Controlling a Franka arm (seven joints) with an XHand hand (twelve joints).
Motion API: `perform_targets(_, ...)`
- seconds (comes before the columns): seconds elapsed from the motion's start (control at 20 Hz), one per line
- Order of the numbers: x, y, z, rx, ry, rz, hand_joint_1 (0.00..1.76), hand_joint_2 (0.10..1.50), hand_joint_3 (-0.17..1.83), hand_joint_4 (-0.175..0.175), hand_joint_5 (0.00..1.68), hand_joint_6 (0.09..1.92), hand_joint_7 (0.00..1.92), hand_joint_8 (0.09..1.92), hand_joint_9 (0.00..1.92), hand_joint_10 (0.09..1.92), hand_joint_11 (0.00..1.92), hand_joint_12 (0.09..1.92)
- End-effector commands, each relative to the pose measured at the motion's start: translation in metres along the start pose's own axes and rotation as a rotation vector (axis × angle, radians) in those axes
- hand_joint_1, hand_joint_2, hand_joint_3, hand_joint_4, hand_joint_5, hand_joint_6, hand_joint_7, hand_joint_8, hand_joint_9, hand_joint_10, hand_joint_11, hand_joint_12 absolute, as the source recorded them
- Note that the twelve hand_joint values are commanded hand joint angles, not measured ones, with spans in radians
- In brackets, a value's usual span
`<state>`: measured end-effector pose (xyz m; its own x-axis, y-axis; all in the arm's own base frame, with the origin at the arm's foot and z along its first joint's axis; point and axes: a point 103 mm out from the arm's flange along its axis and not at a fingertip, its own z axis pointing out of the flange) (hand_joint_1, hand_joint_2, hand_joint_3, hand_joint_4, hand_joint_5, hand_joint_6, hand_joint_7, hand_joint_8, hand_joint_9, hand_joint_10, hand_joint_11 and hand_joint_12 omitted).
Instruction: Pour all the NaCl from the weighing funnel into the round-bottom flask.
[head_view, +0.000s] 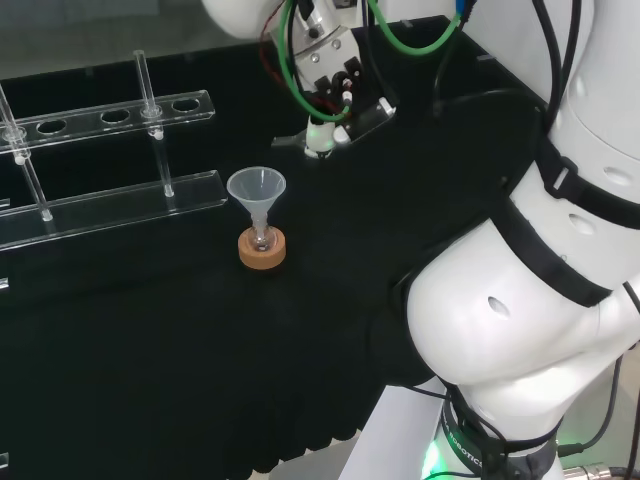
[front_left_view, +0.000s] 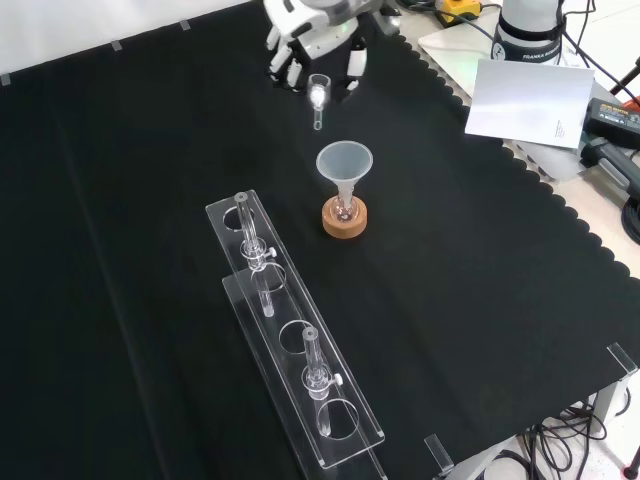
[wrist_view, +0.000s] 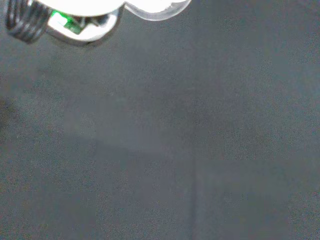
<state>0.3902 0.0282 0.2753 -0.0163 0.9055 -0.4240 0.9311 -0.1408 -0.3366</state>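
The hand (front_left_view: 315, 35) has its fingers (front_left_view: 290, 62) curled on the weighing funnel (front_left_view: 319, 98), spout hanging below them, so the salt stays put while the round-bottom flask (front_left_view: 345, 210), steadied by a cork ring (front_left_view: 345, 222) under a wide funnel (front_left_view: 345, 165), waits near the fingers on the table (front_left_view: 150, 200).

Bench cloth (front_left_view: 130, 200): black woven fabric, matt, with a scalloped edge. Rack (front_left_view: 295, 340): clear glossy plastic plates with round holes, carrying clear tubes (front_left_view: 312, 365). Funnel (front_left_view: 344, 165): translucent, frosted-looking plastic, smooth. Stand (front_left_view: 344, 220) beneath it: cork ring, tan and grainy. Small flask (front_left_view: 345, 208) in the ring: clear, probably glass. Weighing funnel (front_left_view: 319, 97): clear and shiny, white contents inside. Hand (front_left_view: 310, 40): smooth white and black plastic shells. Arm (head_view: 520, 290): glossy white casing with black bands. Cables (head_view: 400, 40): green, smooth sheath. Sheet (front_left_view: 528, 100): white paper, matt.
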Motion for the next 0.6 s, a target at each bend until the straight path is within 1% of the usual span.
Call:
perform_targets(0.05, 0.02, -0.023, 0.006, 0.045, -0.055, -0.004, 1.12, 0.64, 0.7, 0.175, 1.25, 0.73, 0.64, 0.65, 1.09, 0.37, 0.82, 1.11)
perform_targets(0.15, 0.023, -0.024, 0.009, 0.055, -0.071, -0.006, 1.12, 0.64, 0.7, 0.175, 1.25, 0.73, 0.64, 0.65, 1.1, 0.37, 0.82, 1.11)
perform_targets(0.45, 0.03, -0.025, 0.006, 0.075, -0.159, 0.002, 1.12, 0.64, 0.7, 0.175, 1.25, 0.73, 0.64, 0.65, 1.1, 0.36, 0.83, 1.11)
perform_targets(0.6, 0.032, -0.023, 0.004, 0.097, -0.197, 0.0, 1.12, 0.64, 0.7, 0.175, 1.25, 0.73, 0.64, 0.65, 1.11, 0.36, 0.83, 1.1)
